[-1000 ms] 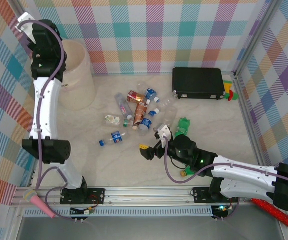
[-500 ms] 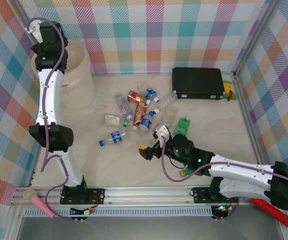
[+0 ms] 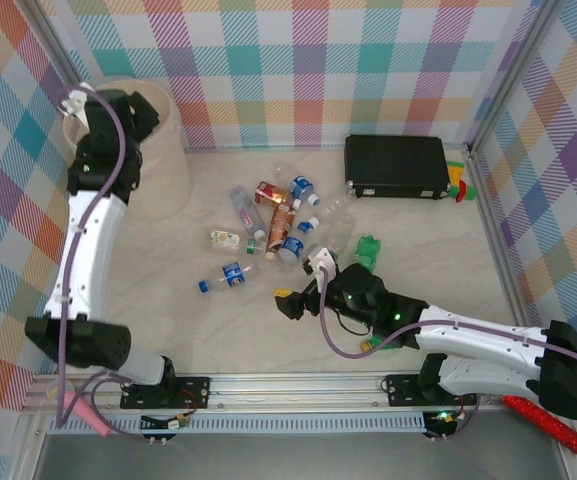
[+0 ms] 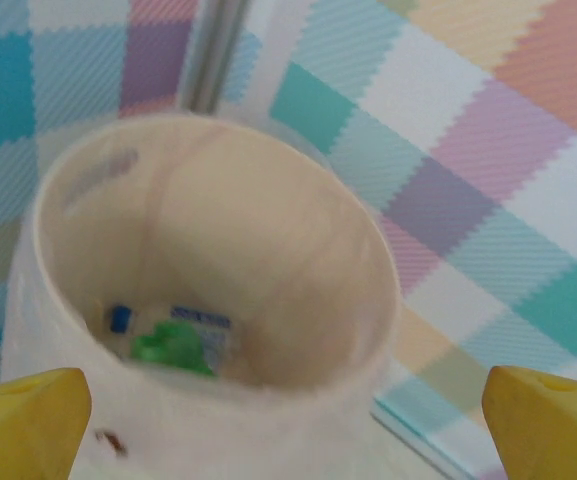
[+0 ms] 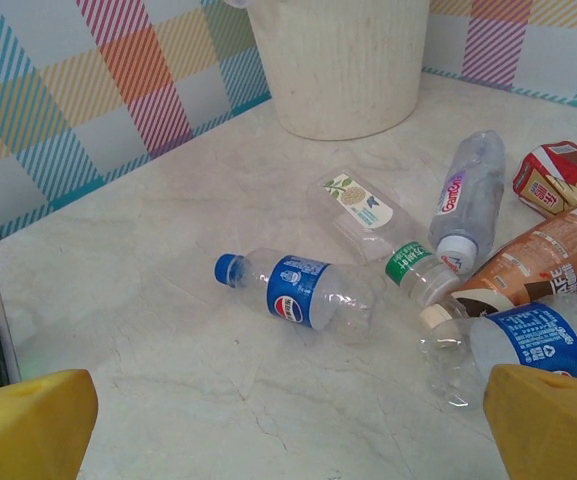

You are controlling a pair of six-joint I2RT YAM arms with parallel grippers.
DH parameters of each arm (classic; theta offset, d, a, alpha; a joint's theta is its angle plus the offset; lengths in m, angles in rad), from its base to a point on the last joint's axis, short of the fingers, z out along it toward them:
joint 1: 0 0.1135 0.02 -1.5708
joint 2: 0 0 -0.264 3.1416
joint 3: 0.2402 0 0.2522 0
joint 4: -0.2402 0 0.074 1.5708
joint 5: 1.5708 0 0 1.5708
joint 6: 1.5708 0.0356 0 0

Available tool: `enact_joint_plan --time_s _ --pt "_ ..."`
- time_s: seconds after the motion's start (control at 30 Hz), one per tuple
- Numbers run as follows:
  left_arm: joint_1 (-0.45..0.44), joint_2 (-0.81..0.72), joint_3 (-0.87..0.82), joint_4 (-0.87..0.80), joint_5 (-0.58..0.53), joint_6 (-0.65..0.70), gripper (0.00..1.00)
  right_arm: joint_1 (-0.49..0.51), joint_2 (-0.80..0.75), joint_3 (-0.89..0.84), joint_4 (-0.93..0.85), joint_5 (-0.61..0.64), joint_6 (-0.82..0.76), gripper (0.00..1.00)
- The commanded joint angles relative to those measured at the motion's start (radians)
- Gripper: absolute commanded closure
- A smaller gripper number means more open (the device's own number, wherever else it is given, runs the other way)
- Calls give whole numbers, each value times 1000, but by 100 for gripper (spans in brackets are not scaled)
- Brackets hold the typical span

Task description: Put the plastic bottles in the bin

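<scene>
The bottle with the blue cap [image 5: 298,292] lies on its side on the bench [image 5: 168,390] in front of the bin [image 5: 338,60]. Its blue label carries a round red, white and blue emblem. Its long axis runs crosswise to the bin, cap to the left in the right wrist view. Nearer the bin, a flattened clear bottle [image 5: 363,205] shows a leaf picture on a pale label. Beside it a rounded clear bottle [image 5: 468,195], its purple lettering too blurred to read, points its base at the bin and its white cap away. A brown-labelled bottle [image 5: 538,265] and a blue-labelled one [image 5: 528,345] carry small writing that cannot be read. Inside the bin lie a green bottle [image 4: 173,345] and a blue-capped one [image 4: 203,322]. The left hand [image 4: 288,430] hangs above the bin's mouth, fingers apart, holding nothing. The right hand [image 5: 288,425] is held well above the bench, well apart from the bin, fingers spread wide and empty.
</scene>
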State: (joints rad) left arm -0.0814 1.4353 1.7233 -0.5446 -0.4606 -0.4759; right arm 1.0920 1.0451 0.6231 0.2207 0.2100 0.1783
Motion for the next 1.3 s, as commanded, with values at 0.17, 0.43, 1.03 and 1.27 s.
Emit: enact_joint_plan --time_s 0.17,0.43,1.03,1.27 --pt "-179 -306 -351 -33 30 -68 0 -4 58 120 -119 -29 76 1" --pt "-306 -614 -655 -157 15 -153 0 -4 207 227 -160 -54 130 1" --pt "-314 -985 -886 -378 -28 -188 0 -91 759 652 -290 -225 216 0" --pt "-314 -1000 -885 -410 -24 -185 0 -138 930 842 -357 -306 194 1"
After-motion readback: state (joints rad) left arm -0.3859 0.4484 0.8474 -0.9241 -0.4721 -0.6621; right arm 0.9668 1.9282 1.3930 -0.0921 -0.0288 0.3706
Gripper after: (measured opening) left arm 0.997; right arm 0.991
